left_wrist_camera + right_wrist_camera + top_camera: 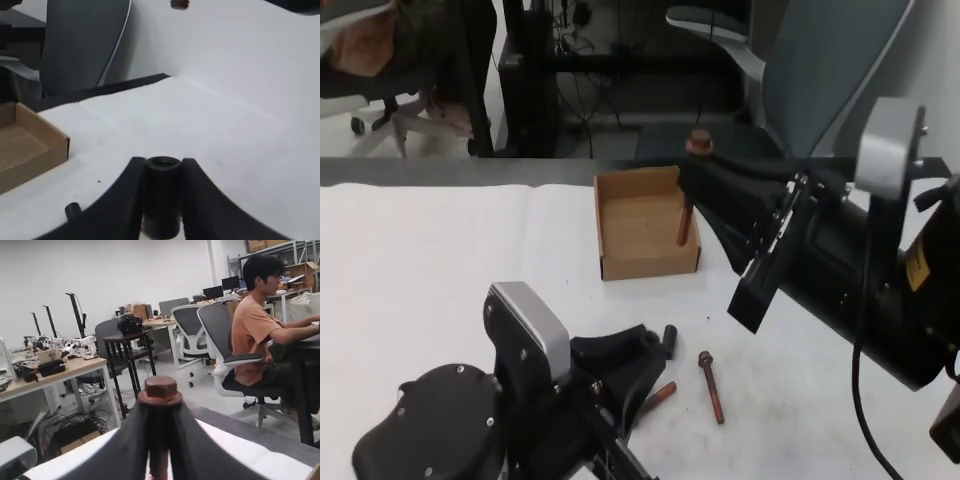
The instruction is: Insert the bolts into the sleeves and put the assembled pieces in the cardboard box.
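Where all the parts rest, the bench [420,260]: it is white and flat, so loose parts lie still on it.
Cardboard box [650,266]: it sits at 12 o'clock from the middle of the bench. Its open side faces up, I think so done pieces can be dropped in.
Right gripper [160,407]: it comes in from 3 o'clock and hangs high, near the box. Its jaws pinch a bolt just under the head.
Left gripper [161,165]: it is low at 6 o'clock on the bench. Its jaws squeeze a sleeve from both sides. I think it holds the sleeve steady for the bolt.
Held bolt [684,222]: its long side runs up and down and leans a little. The head is on top and the thin end points down. That looks right for going into a hole from above. In the high view its low end shows in front of the box, but I cannot tell if it is over it.
Loose bolt [711,388]: it lies flat at 5 o'clock from the box. Its head points to 12 o'clock and its tip to 6.
Second loose bolt [660,394]: it lies flat beside the left gripper, partly hidden, slanting from 8 to 2 o'clock.
Sleeve [161,195]: this black tube stands up straight with its open hole on top, ready for a bolt. The held bolt is well apart from it, so the joining is not yet done.
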`<state>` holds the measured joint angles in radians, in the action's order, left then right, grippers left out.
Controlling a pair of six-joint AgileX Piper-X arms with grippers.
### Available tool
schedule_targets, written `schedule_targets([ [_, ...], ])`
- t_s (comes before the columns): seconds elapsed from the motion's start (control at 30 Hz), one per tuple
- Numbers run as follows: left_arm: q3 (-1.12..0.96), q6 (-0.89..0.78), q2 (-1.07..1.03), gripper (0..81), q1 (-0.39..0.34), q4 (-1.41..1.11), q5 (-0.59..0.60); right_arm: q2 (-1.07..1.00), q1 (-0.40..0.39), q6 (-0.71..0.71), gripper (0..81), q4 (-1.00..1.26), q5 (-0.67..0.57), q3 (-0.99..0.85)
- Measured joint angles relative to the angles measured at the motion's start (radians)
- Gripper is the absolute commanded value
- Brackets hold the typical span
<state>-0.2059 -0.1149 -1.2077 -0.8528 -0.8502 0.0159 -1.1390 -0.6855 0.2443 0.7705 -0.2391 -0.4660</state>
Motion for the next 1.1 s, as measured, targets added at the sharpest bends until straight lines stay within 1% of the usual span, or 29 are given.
schedule_targets([
  [0.2, 0.001, 0.002, 0.000, 1.8, -0.003, -0.107, -0.010, -0.005, -0.015, 0.015, 0.6, 0.008, -0.030, 0.000],
  [0.43, 0.001, -0.013, 0.000, 1.8, -0.003, -0.115, -0.016, -0.051, -0.077, 0.019, 0.6, 0.007, -0.051, 0.000],
  [0.57, 0.001, -0.013, 0.000, 1.8, -0.003, -0.119, -0.016, -0.067, -0.102, 0.019, 0.6, 0.007, -0.026, 0.000],
  [0.67, 0.001, -0.015, 0.000, 1.8, -0.003, -0.130, -0.021, -0.066, -0.102, 0.019, 0.6, 0.007, -0.015, 0.000],
  [0.93, 0.001, -0.015, 0.000, 1.8, -0.003, -0.145, -0.021, -0.066, -0.102, -0.049, 0.6, -0.004, 0.029, 0.000],
  [1.1, 0.001, -0.015, 0.000, 1.8, -0.003, -0.153, -0.029, -0.066, -0.103, -0.060, 0.6, -0.064, 0.026, 0.000],
])
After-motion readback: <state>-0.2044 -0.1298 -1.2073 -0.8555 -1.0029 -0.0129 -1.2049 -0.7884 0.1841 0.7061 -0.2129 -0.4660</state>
